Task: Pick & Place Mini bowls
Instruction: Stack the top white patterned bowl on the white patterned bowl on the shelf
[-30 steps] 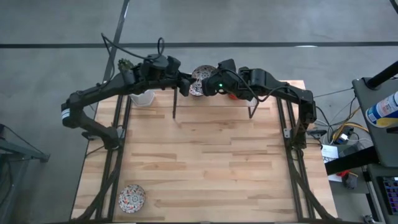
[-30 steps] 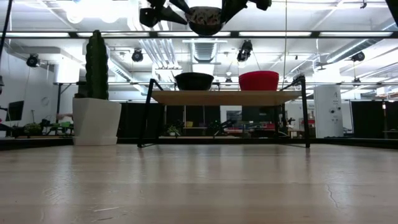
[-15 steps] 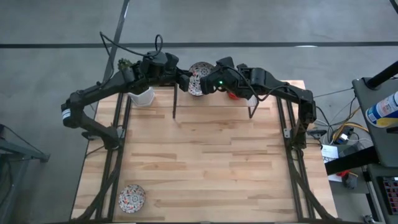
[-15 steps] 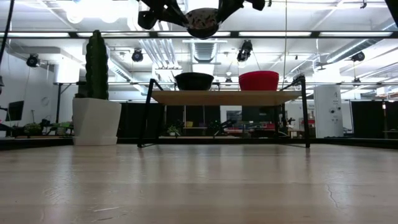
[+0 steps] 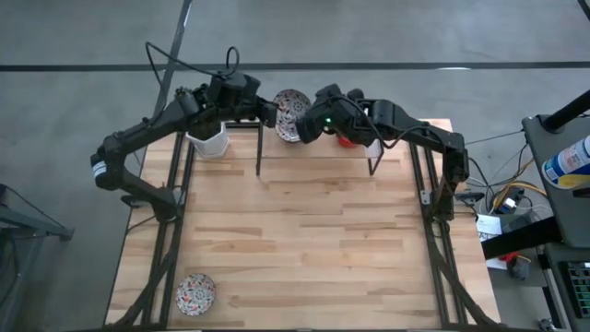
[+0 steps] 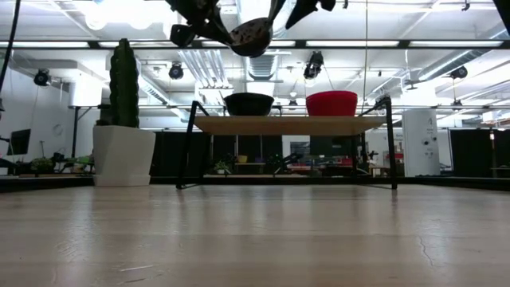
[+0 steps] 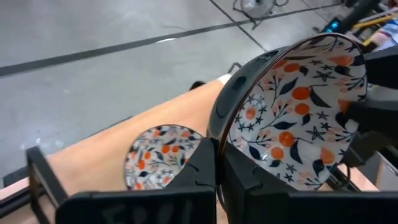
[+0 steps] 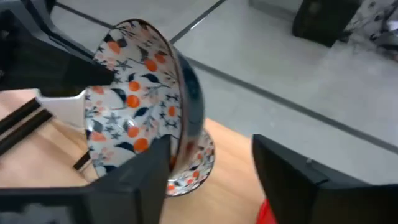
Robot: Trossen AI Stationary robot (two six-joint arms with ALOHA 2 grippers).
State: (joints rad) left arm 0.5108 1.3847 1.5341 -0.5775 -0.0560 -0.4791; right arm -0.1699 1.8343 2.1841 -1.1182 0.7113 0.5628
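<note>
A floral mini bowl (image 5: 291, 111) hangs tipped on edge above the raised wooden shelf (image 6: 287, 124) at the table's far edge, with my left gripper (image 5: 274, 111) shut on it. My right gripper (image 5: 308, 125) stands open at the bowl's right. In the right wrist view one finger (image 8: 146, 171) is right beside the bowl's rim; I cannot tell whether it touches. A second floral bowl (image 7: 158, 158) and a red bowl (image 6: 331, 103) sit on the shelf. A third floral bowl (image 5: 195, 293) lies at the near left corner. My left gripper holds the floral bowl by its rim (image 7: 219, 127), one finger inside the bowl and one on its dark outer wall. The fingers come roughly level from the table's left. The bowl is lifted clear of the shelf, tipped steeply with its opening toward the table's near edge.
A cactus in a white pot (image 5: 210, 143) stands at the far left beside the shelf's leg. The shelf's thin black legs (image 5: 257, 157) come down onto the table. The wooden tabletop (image 5: 304, 240) between the shelf and the near edge is bare but for the floral bowl at the near left corner.
My left gripper has shut on the floral bowl's rim and my right gripper has opened off it. The bowl has gone slightly toward the table's left and far edge with the left gripper and is still steeply tilted.
</note>
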